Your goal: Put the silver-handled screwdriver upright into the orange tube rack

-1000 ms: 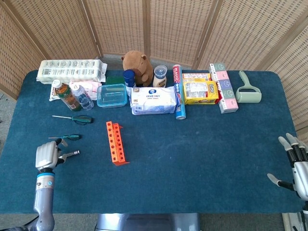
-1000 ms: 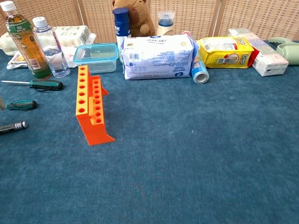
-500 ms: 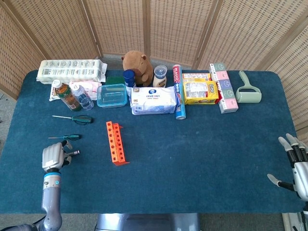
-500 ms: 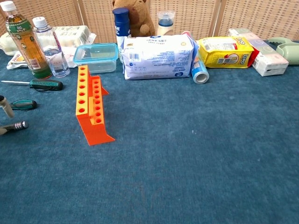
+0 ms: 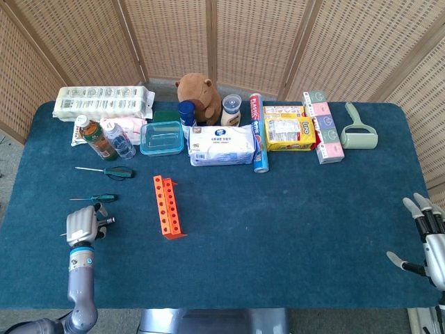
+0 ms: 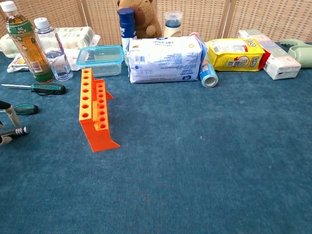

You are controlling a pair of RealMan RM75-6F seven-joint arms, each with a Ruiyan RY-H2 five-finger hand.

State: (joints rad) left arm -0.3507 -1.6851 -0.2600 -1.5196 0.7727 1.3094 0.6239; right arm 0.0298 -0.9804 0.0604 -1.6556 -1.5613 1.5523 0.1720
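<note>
The orange tube rack [image 5: 167, 206] [image 6: 93, 109] stands left of the table's middle, its holes facing up. The silver-handled screwdriver [image 5: 107, 221] [image 6: 18, 130] lies flat to the rack's left, its handle end and shaft tip showing. My left hand [image 5: 82, 226] sits over it; in the chest view its fingers [image 6: 10, 113] stand on either side of the handle with a gap, not clamped. My right hand [image 5: 427, 240] hovers open at the table's right edge, far from the rack.
Two green-handled screwdrivers [image 5: 101, 198] [image 5: 113, 171] lie just behind the silver one. Bottles [image 5: 97, 138], a clear box [image 5: 162, 138], a wipes pack [image 5: 222, 145] and snack boxes [image 5: 290, 132] line the back. Blue cloth [image 5: 292, 223] covers the table.
My left hand has moved forward and to the right onto the silver-handled screwdriver, and its fingers now show on both sides of the handle. The right hand has not moved.
</note>
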